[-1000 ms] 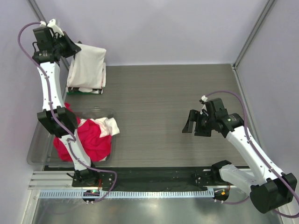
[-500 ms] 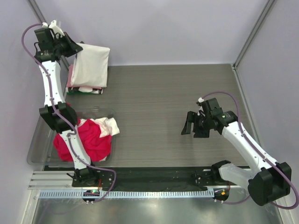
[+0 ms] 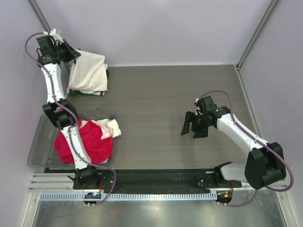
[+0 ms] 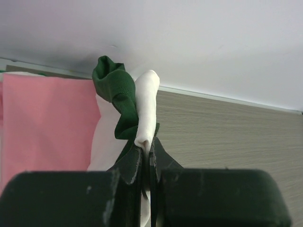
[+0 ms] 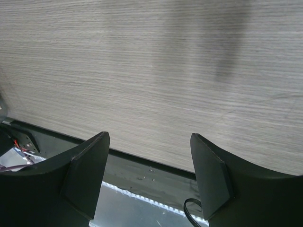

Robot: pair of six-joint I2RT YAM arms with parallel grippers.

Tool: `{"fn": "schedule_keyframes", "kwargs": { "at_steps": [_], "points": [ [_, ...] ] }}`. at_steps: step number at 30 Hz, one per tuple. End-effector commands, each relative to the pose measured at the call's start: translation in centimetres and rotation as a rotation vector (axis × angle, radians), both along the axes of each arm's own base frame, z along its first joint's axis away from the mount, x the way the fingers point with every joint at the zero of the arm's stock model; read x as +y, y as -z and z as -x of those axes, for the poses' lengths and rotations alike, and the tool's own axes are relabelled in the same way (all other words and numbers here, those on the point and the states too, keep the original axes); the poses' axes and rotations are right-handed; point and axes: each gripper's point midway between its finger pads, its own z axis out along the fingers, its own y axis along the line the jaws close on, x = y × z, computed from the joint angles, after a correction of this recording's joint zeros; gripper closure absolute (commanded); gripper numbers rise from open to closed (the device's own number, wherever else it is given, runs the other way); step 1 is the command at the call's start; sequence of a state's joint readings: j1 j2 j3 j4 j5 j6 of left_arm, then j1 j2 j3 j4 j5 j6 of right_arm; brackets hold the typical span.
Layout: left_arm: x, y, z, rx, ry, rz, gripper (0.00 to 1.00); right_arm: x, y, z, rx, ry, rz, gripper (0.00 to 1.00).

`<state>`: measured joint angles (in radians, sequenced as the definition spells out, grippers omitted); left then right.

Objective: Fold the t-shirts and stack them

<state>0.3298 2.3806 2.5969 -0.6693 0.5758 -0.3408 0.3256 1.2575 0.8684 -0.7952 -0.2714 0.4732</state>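
White t-shirt [image 3: 87, 71] and, wrist view adds, green t-shirt [image 4: 116, 92] fill left gripper [image 4: 147, 152]; right gripper [image 5: 149, 163] gapes.

We record two arms, left arm [image 3: 53, 81] and right arm [image 3: 242, 135], each of white tubular links joined by black motor housings. A mauve cable [image 3: 218, 91] loops loosely outside each. The right gripper [image 3: 191, 131] carries black wedge-shaped fingers [image 5: 89, 178]; the left gripper [image 4: 147, 149] is likewise black.

We see a cream-white t-shirt [image 3: 88, 71], a dark green t-shirt [image 4: 113, 88] and a pale pink t-shirt [image 4: 47, 123] far left; a red-magenta t-shirt [image 3: 98, 143] near left.
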Motion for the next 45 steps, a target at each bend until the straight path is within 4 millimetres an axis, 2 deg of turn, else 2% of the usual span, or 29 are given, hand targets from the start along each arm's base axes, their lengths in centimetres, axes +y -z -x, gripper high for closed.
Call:
{"fn": "schedule_keyframes", "kwargs": {
  "at_steps": [1,8,9,10,11,12,13,16,19,20,22,23,25,28,29,30,32,33,34,35,36,38,39,40,41,42,43,44,45],
  "points": [
    [0.9,-4.2,-1.1,-0.149,-0.016,-0.075,1.00,0.8,-0.6,-2.2,-0.058,-0.003,-0.015,0.25],
    [6.3,-1.6,-4.1,-0.177,-0.250,-0.258,1.00,1.3,1.0,-3.0,-0.021,-0.001,-0.018,0.26],
    [9.6,-1.8,-4.0,-0.169,-0.430,-0.330,0.96,1.3,1.1,-3.1,-0.019,-0.002,-0.016,0.25],
    [11.4,-1.3,-3.9,-0.155,-0.537,-0.375,0.88,1.3,1.2,-3.2,-0.016,-0.002,-0.015,0.25],
    [12.3,-1.3,-4.1,-0.169,-0.611,-0.432,0.49,1.4,1.3,-3.2,-0.014,-0.003,-0.016,0.25],
    [12.8,-1.4,-4.1,-0.173,-0.646,-0.454,0.20,1.4,1.4,-3.2,-0.012,-0.002,-0.017,0.25],
    [14.0,-1.2,-3.6,-0.157,-0.733,-0.470,0.01,1.5,1.5,-3.3,-0.008,-0.001,-0.018,0.26],
    [13.5,-0.5,-3.2,-0.130,-0.740,-0.463,0.01,1.8,1.3,-3.3,-0.010,-0.001,-0.034,0.25],
    [12.4,0.4,-2.8,-0.100,-0.719,-0.455,0.00,1.9,0.8,-3.3,-0.021,0.006,-0.048,0.26],
    [11.6,-0.9,-2.4,-0.115,-0.723,-0.456,0.00,1.9,0.4,-3.2,-0.033,0.008,-0.053,0.25],
    [10.6,-1.0,-1.9,-0.103,-0.709,-0.464,0.00,1.9,0.0,-3.0,-0.042,0.014,-0.060,0.25],
    [9.3,-2.6,-1.5,-0.128,-0.697,-0.461,0.00,1.9,-0.1,-2.8,-0.048,0.013,-0.062,0.25],
    [8.0,-2.1,-0.9,-0.104,-0.684,-0.468,0.00,1.7,-0.6,-2.5,-0.061,0.018,-0.069,0.26],
    [4.8,-4.7,0.7,-0.130,-0.670,-0.483,0.00,1.6,-1.3,-2.0,-0.075,0.023,-0.074,0.25],
    [2.7,-3.5,1.1,-0.101,-0.640,-0.506,0.00,1.7,-1.6,-1.9,-0.080,0.020,-0.075,0.25],
    [2.0,-6.1,2.5,-0.138,-0.657,-0.509,0.00,1.7,-1.9,-1.9,-0.088,0.018,-0.078,0.25],
    [-1.2,-5.5,3.7,-0.113,-0.608,-0.502,0.00,1.6,-2.7,-1.7,-0.105,0.019,-0.082,0.25],
    [-2.3,-7.8,5.5,-0.143,-0.600,-0.483,0.00,1.6,-3.3,-1.8,-0.120,0.022,-0.084,0.25],
    [-2.9,-7.5,6.5,-0.118,-0.580,-0.471,0.00,1.6,-3.7,-1.7,-0.130,0.020,-0.088,0.25],
    [-5.8,-6.2,7.5,-0.091,-0.525,-0.438,0.00,1.7,-4.3,-1.8,-0.143,0.023,-0.094,0.25],
    [-6.7,-7.9,9.3,-0.115,-0.502,-0.404,0.00,1.7,-4.7,-1.8,-0.147,0.026,-0.099,0.25],
    [-9.5,-6.9,11.5,-0.081,-0.402,-0.351,0.00,1.9,-5.9,-1.8,-0.171,0.031,-0.124,0.25],
    [-10.5,-4.5,12.7,-0.025,-0.371,-0.317,0.00,2.0,-6.2,-1.6,-0.174,0.030,-0.133,0.25],
    [-11.2,-5.4,15.1,-0.033,-0.341,-0.295,0.00,2.1,-6.4,-1.5,-0.179,0.032,-0.140,0.25],
    [-12.7,-4.6,16.3,-0.013,-0.286,-0.268,0.00,2.1,-6.8,-1.3,-0.190,0.037,-0.153,0.25],
    [-13.2,-4.2,17.6,-0.001,-0.266,-0.258,0.00,2.1,-6.8,-1.0,-0.189,0.037,-0.157,0.25],
    [-13.5,-1.1,19.5,0.080,-0.251,-0.256,0.00,2.2,-6.9,-0.9,-0.193,0.038,-0.165,0.25],
    [-14.1,-2.1,21.5,0.058,-0.229,-0.226,0.00,2.2,-6.7,-0.6,-0.185,0.039,-0.169,0.25],
    [-14.2,-1.1,22.8,0.082,-0.219,-0.215,0.00,2.1,-6.9,-0.4,-0.193,0.043,-0.179,0.25]
  ]
}}
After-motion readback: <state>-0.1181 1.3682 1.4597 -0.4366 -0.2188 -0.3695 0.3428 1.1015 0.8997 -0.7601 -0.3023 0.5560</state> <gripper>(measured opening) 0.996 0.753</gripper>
